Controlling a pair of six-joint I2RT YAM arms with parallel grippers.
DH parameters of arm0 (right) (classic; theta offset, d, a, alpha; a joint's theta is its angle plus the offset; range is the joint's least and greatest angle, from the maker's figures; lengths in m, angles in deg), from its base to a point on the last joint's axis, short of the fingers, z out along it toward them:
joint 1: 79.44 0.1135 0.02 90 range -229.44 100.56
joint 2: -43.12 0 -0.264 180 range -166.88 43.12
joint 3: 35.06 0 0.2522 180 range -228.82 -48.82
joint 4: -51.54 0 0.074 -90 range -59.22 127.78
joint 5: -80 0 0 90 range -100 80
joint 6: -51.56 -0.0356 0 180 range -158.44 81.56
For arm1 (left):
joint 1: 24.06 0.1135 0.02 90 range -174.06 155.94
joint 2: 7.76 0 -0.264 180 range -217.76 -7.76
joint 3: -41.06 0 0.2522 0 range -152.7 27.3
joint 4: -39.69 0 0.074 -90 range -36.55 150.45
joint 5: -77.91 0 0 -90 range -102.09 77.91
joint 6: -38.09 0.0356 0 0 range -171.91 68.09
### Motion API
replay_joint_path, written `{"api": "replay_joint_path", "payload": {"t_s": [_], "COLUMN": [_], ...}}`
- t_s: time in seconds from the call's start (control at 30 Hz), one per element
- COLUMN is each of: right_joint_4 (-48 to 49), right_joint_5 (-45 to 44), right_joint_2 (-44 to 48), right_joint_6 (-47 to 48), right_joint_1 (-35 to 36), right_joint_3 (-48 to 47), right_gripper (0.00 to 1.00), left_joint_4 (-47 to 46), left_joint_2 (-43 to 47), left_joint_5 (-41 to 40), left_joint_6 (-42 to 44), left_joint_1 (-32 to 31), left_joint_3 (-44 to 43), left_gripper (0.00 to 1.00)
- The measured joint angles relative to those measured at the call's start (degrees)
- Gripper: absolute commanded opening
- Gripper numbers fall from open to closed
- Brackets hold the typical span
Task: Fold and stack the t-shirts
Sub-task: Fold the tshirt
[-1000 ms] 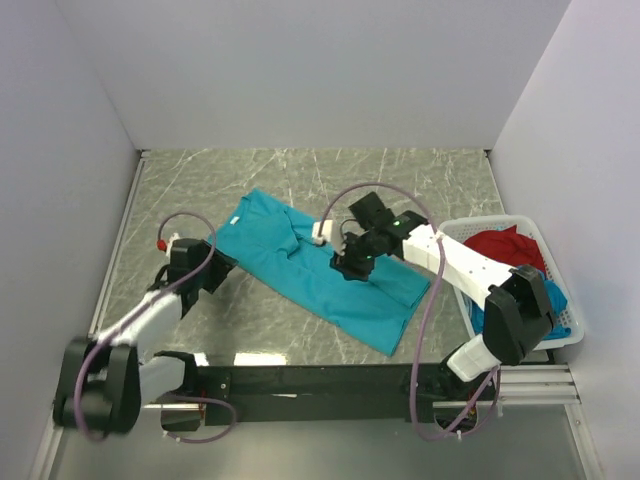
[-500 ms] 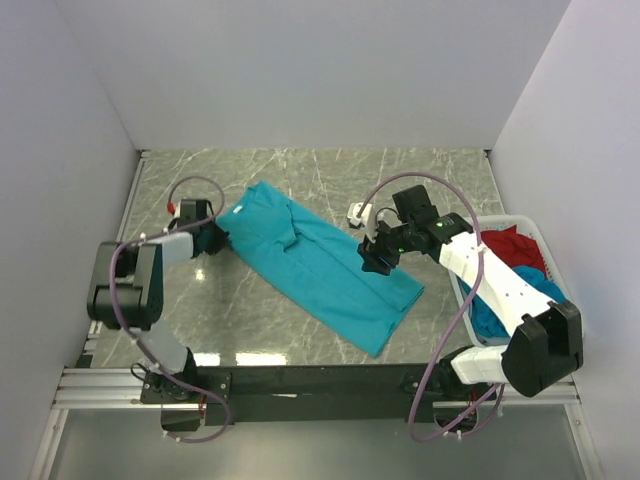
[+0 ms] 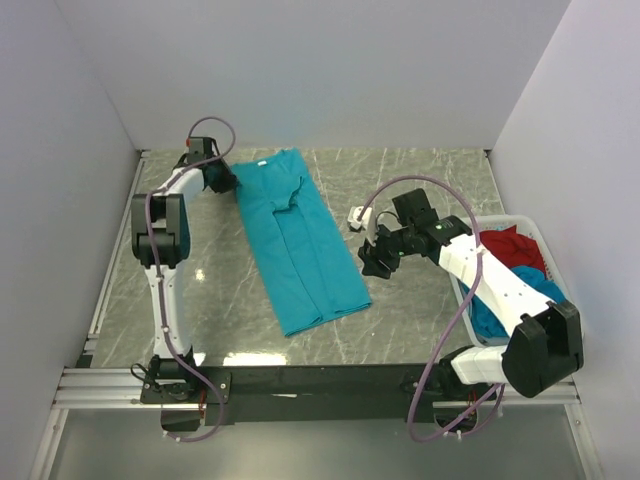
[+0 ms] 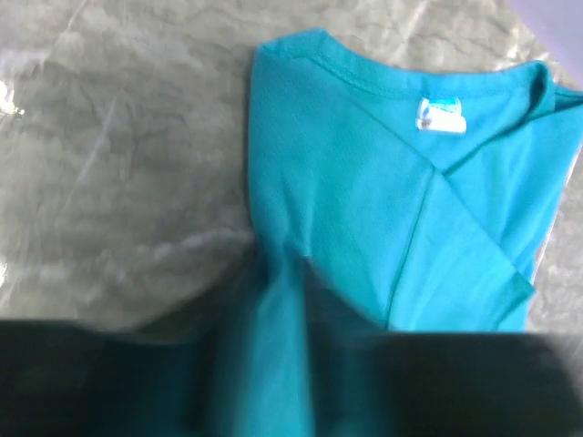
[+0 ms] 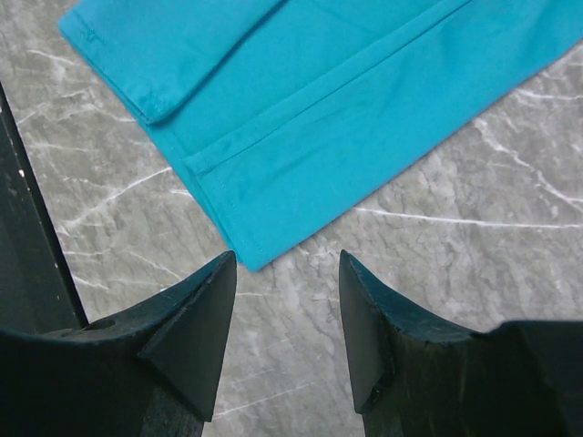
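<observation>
The teal t-shirt point(image 3: 300, 250) lies flat on the marble table as a long narrow strip, its sides folded in, collar at the far left and hem toward the near edge. My left gripper point(image 3: 224, 180) is at the collar end, and in the left wrist view a pulled strip of the teal t-shirt point(image 4: 364, 182) runs between its blurred dark jaws. My right gripper point(image 3: 376, 264) hovers open over bare marble just right of the hem. In the right wrist view the teal t-shirt's hem corner point(image 5: 319, 91) lies just beyond the right gripper point(image 5: 287, 264).
A white slatted basket point(image 3: 500, 222) stands at the right edge, holding a red t-shirt point(image 3: 505, 245) and a blue one point(image 3: 556, 300). White walls close in the table on the left, back and right. The arms' black base rail point(image 3: 320, 380) runs along the near edge.
My left arm has swung to the far left corner with the collar end, turning the shirt from a diagonal to nearly lengthwise. My right gripper has come off the shirt to its right.
</observation>
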Motion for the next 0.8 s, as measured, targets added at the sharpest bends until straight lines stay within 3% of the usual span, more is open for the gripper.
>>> {"api": "replay_joint_path", "payload": {"t_s": [0.07,0.13,0.2,0.23,0.33,0.4,0.43,0.47,0.57,0.67,0.8], "right_joint_4": [-0.02,0.2,0.5,0.74,1.86,3.15,3.74,4.35,6.8,10.58,12.0], "right_joint_5": [-0.17,-0.33,-0.55,-0.61,-1.22,-1.81,-2.01,-2.14,-1.79,1.14,6.99], "right_joint_2": [-0.13,-0.2,-0.2,-0.2,0.0,0.9,1.6,2.58,6.38,11.45,17.05], "right_joint_6": [0.0,0.0,-0.02,-0.07,-0.24,-0.57,-0.72,-0.83,-0.96,0.68,9.92], "right_joint_1": [-0.02,-0.07,-0.07,-0.09,-0.22,-0.44,-0.61,-0.83,-2.01,-4.15,-6.69], "right_joint_3": [0.24,0.26,0.26,0.26,0.48,1.46,2.1,2.86,5.22,9.11,16.2], "right_gripper": [0.56,0.56,0.56,0.56,0.56,0.56,0.56,0.56,0.6,0.74,0.81], "left_joint_4": [1.11,1.16,0.81,-0.28,-5.05,-9.49,-11.82,-14.45,-17.73,-14.97,-10.62], "left_joint_2": [0.85,4.35,10.86,15.65,29.81,39.12,43.32,46.9,54.75,59.84,69.44], "left_joint_5": [0.35,-0.98,-2.8,-3.8,-5.01,-1.03,2.23,5.88,11.72,10.25,9.86], "left_joint_6": [1.55,4.63,8.04,9.97,12.46,13.05,13.16,13.31,15.96,24.5,38.69], "left_joint_1": [0.0,-0.07,-0.09,-0.09,0.37,1.73,2.95,4.26,5.53,-3.85,-23.85], "left_joint_3": [0.04,2.34,7.28,10.73,19.61,25.2,27.54,29.9,36.59,43.65,57.48], "left_gripper": [0.51,0.57,0.81,0.99,0.99,0.91,0.92,0.99,0.99,1.0,0.97]}}
